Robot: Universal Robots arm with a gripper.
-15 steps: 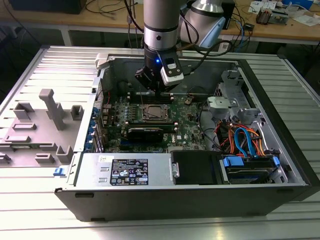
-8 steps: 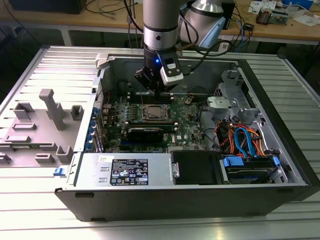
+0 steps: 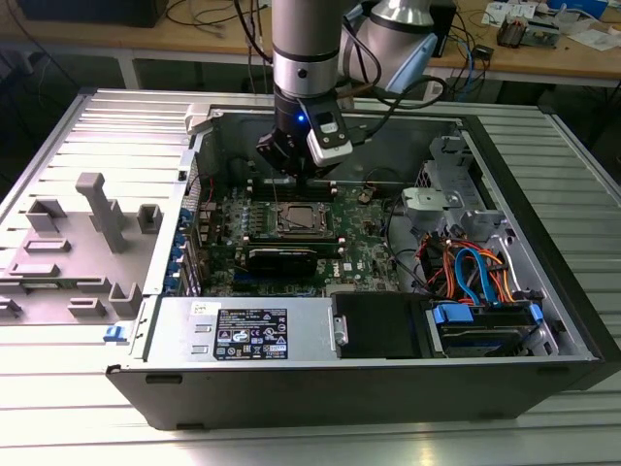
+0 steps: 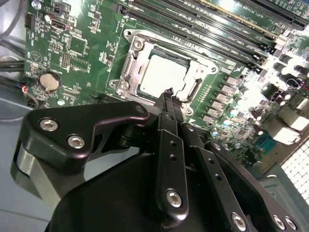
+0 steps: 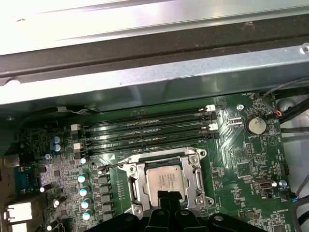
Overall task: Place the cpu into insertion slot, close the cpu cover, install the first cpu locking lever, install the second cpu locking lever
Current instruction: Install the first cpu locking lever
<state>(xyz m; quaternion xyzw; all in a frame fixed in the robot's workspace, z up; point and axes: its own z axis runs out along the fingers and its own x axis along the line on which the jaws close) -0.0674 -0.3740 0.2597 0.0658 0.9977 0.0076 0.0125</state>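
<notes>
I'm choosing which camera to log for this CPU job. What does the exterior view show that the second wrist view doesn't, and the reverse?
Exterior view: the whole open computer case, its blue and orange cables, and a grey fixture tray at the exterior view's left.
Second wrist view: the gripper linkage and screws close up, plus a round coin cell.
Both: the cpu lying in the insertion slot, the gripper close to it, and the long memory slots.
</notes>
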